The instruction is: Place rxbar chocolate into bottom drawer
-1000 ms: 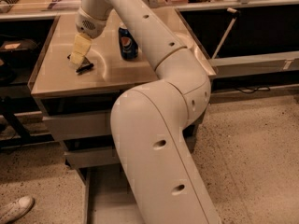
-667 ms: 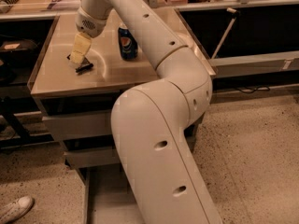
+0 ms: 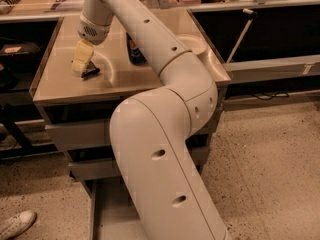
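1. Just the one camera view. My arm [image 3: 165, 134] takes up the middle of it, a big cream thing coming up from the bottom and reaching over to the left side of the cabinet top [image 3: 60, 79]
2. My claw [image 3: 80, 68] is at the end of that reach, pointing down, with its tip right at the steel surface near the left edge
3. The rxbar chocolate [image 3: 91, 72] is lying flat on that same top. It's a small dark bar right at the tip of the claw, sticking out a little to the claw's right, and they look like they're touching
4. The claw is not clenched on the bar, but honestly I can't tell from this angle whether it's open
5. The bottom drawer [image 3: 107, 219] is pulled out low in the shot. Its grey floor shows to the left of my arm, and the arm covers its right part. The bar is well apart from it, up on the top
6. The two upper drawers [image 3: 75, 134] sit further back above it, only their grey fronts showing
7. A blue Pepsi can [image 3: 134, 54] stands on the top to the right of the bar, apart from it and mostly hidden behind my arm
8. A white shoe [image 3: 16, 224] is on the speckled floor in the bottom left corner
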Robot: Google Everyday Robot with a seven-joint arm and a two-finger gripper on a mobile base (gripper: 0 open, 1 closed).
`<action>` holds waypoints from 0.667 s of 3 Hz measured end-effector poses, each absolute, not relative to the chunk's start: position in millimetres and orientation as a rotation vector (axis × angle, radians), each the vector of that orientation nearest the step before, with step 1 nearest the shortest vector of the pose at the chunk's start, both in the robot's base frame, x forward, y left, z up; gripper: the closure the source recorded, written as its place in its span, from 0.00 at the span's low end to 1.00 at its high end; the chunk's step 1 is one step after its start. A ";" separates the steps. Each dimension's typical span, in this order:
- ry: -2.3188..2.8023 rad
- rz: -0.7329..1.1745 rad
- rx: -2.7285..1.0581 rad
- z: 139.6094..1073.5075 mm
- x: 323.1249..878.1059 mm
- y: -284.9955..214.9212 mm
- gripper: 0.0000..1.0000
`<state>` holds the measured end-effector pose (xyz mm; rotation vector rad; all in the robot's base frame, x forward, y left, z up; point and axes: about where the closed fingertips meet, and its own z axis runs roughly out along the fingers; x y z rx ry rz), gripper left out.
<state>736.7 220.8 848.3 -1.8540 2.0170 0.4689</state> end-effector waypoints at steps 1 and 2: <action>2.034 0.469 -1.853 841.1 738.7 225.8 0.00; 2.050 0.483 -1.858 829.6 740.3 234.0 0.00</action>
